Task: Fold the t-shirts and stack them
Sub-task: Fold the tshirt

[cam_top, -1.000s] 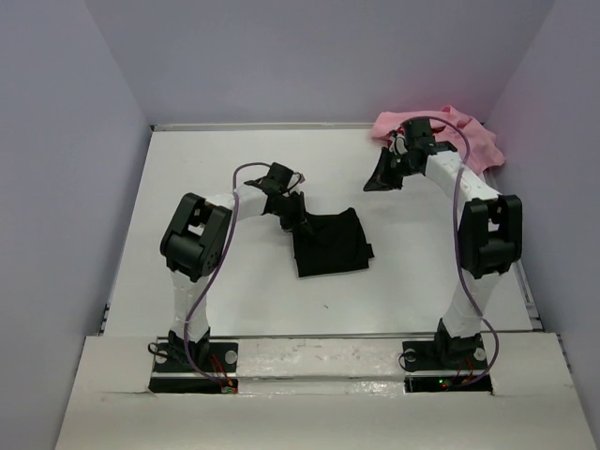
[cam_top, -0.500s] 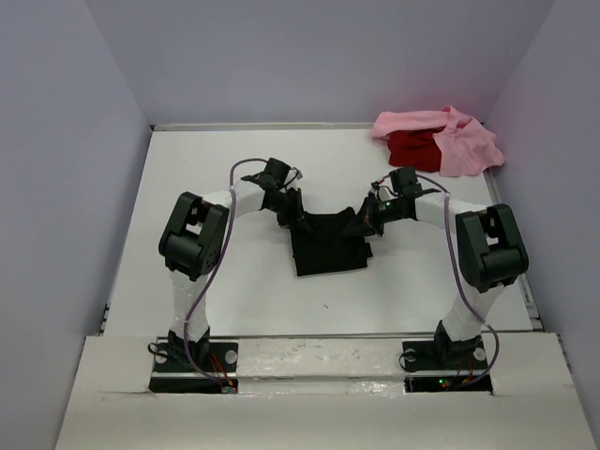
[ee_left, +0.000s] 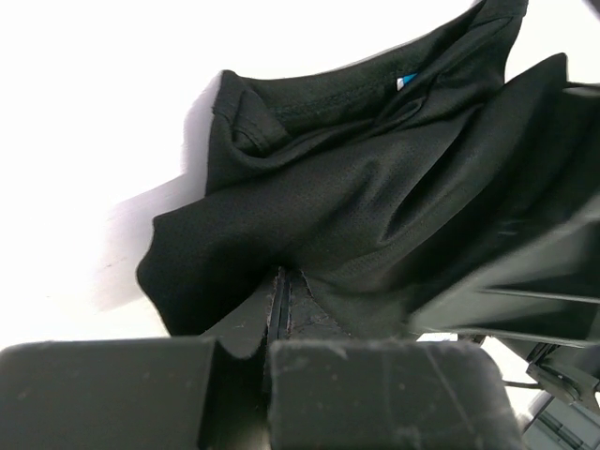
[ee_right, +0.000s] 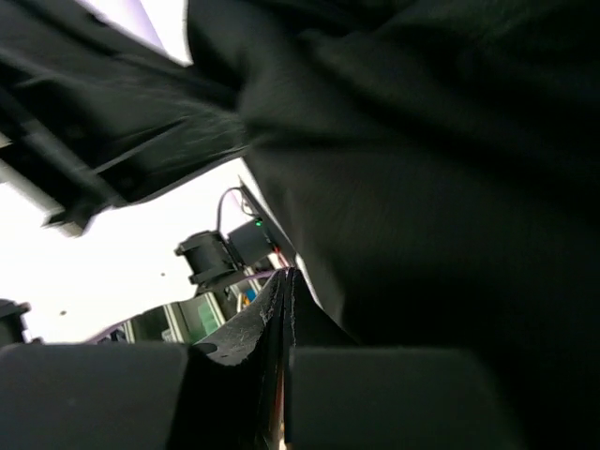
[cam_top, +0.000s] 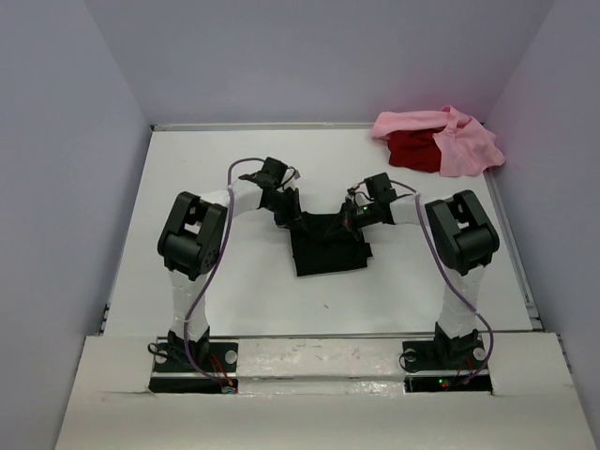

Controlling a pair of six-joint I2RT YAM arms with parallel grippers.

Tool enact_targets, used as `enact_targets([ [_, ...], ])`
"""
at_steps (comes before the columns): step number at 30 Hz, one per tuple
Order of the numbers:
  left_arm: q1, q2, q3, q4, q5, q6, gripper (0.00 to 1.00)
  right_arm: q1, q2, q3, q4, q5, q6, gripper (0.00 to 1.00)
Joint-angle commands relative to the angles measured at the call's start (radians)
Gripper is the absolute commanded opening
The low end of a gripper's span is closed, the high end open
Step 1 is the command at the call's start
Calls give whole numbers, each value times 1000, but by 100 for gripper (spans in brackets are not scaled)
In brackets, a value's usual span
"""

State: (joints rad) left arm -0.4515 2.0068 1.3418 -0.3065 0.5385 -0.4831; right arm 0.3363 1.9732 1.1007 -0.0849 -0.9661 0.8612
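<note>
White table [cam_top: 216,178], centre: your left gripper [cam_top: 292,218] pinches the far edge of the partly folded black t-shirt [cam_top: 328,251], and your right gripper, shut, sweeps over it. Left for you: pink t-shirt [cam_top: 472,148] and red t-shirt [cam_top: 411,150], heaped unfolded far right.

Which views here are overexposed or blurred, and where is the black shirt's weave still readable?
Top external: even light, sharp throughout, no glare. Left wrist: table blown out to plain white, but the black t-shirt shows its mesh crisply. Right wrist: the shirt fills most of the frame, smeared and out of focus; the background at lower left is washed out.
</note>
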Motion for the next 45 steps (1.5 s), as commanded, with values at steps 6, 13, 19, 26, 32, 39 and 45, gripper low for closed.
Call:
enact_targets([
  [6,22,-80,8,-19,18,26,0,20,93,100,-105,196,-128,0],
  [13,30,-88,0,-22,21,31,0,20,165,102,-160,269,-177,0],
  [19,33,-92,2,-28,21,38,0,20,127,100,-159,241,-179,0],
  [26,34,-88,19,-36,26,44,0,20,58,177,-171,167,-123,0],
  [32,39,-101,40,-25,60,44,0,20,29,277,-174,63,-82,36],
  [39,43,-201,170,-103,29,28,0,20,-45,349,-197,-6,-83,36],
  [45,42,-259,335,-184,98,25,45,20,-97,438,-402,85,-223,40],
])
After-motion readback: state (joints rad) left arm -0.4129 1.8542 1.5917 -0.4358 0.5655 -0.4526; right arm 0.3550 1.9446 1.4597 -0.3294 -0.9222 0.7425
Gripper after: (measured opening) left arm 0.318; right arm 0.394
